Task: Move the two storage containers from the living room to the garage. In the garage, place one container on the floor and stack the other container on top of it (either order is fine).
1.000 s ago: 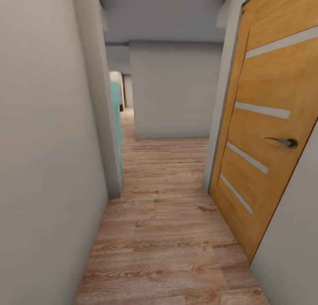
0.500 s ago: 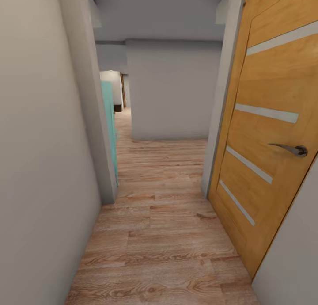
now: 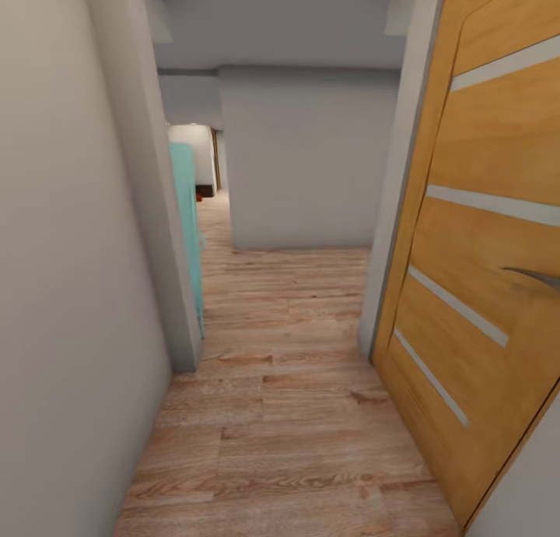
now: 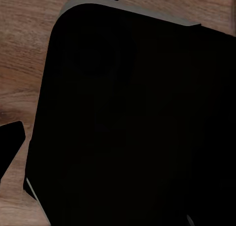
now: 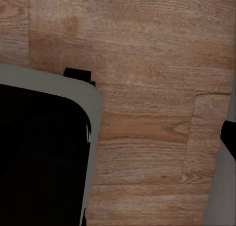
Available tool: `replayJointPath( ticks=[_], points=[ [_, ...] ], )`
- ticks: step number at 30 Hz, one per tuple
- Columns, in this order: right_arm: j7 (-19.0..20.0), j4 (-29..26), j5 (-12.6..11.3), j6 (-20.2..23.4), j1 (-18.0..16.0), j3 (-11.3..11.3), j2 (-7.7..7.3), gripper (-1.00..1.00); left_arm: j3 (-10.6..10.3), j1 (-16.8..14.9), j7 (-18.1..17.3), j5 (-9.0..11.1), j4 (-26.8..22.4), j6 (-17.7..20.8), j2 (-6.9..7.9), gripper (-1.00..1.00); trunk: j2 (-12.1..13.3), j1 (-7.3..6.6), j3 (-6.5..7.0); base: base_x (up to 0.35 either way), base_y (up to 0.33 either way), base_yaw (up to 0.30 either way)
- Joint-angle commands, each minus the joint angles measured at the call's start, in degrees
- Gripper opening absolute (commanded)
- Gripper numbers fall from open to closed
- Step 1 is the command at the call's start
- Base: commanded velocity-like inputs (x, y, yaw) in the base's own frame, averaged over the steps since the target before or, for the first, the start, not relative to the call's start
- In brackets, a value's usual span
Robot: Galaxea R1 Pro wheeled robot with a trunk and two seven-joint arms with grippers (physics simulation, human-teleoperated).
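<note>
Your view has slid forward down the hallway since a second ago: the wooden door [image 3: 482, 264] on your right now looms larger, and its handle [image 3: 535, 277] has slipped to the picture's right edge. That is the camera travelling, not the things.

Nearest you, the light wood plank floor [image 3: 295, 412] runs between a grey-white wall [image 3: 70, 288] on your left and the tan door with its pale horizontal strips on your right. Farther on, a teal panel [image 3: 187, 226] stands edge-on just past the left wall's corner. Beyond it a grey wall [image 3: 307, 159] closes the passage ahead, and the planks carry on leftward through a narrow gap toward a brighter room.

Both wrist cameras look down at the same planks, past a black body with a grey rim [image 4: 128, 118] [image 5: 39, 152]. You cannot tell whether either gripper's fingers are apart or together. The storage containers are nowhere in your pictures at this moment.
</note>
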Motion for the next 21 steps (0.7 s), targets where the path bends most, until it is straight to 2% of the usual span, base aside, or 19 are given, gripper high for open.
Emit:
replayJointPath(
  ticks=[1, 21],
  points=[
    [-0.18, 0.17, -0.16, -0.29, -0.08, 0.43, -0.01, 1.00, 0.01, -0.01, 0.06, 0.26, -0.02, 0.00, -0.01, 1.00, -0.02, 0.03, -0.05, 0.322, 0.000, 0.000],
    [-0.24, 0.16, -0.55, -0.26, -0.11, 0.21, -0.05, 1.00, -0.03, -0.01, 0.06, 0.26, -0.09, -0.05, -0.01, 1.00, -0.02, 0.03, -0.05, 0.322, 0.000, 0.006]
  ],
)
